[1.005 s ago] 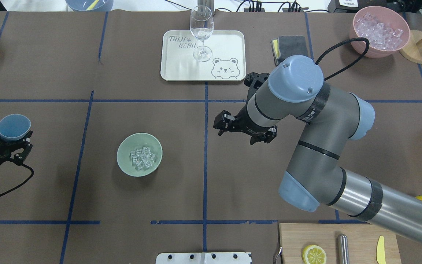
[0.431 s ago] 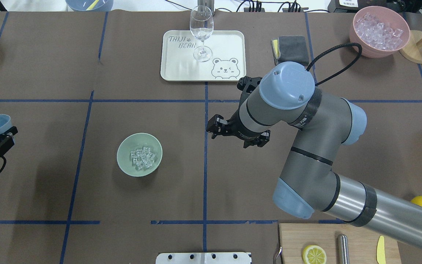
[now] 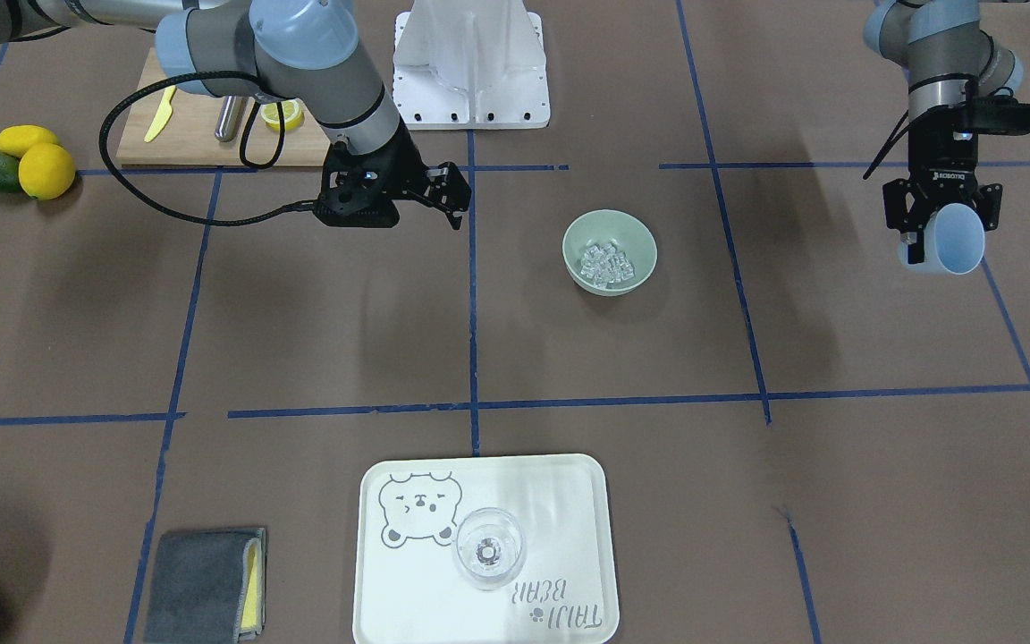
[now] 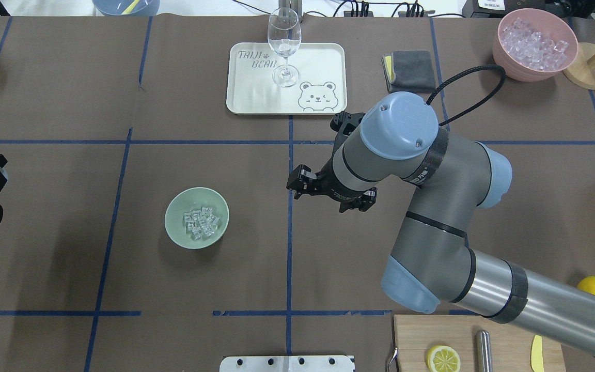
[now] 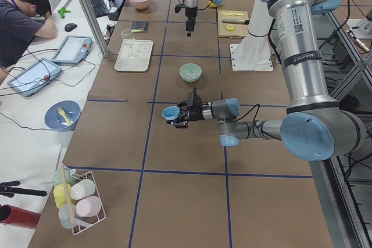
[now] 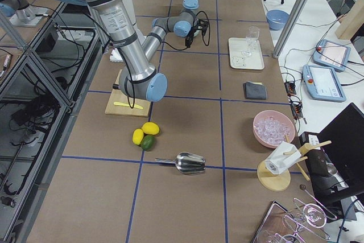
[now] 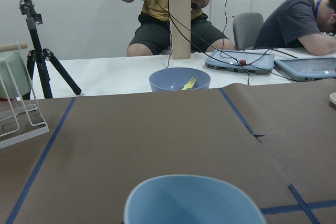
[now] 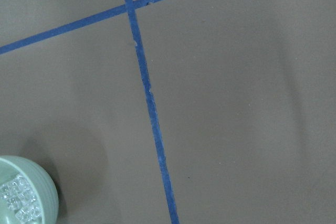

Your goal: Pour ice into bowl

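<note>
Ice (image 4: 202, 223) sits in green bowl (image 4: 172, 209), mid-table. L gripper (image 3: 941, 234) clamps blue cup (image 3: 955, 243); R gripper (image 4: 328, 192) spread, empty. Cubes prob. slick, loose: grip bowl rim instead.

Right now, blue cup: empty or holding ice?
Empty. The blue cup shows a bare interior; the ice lies in the bowl.
</note>
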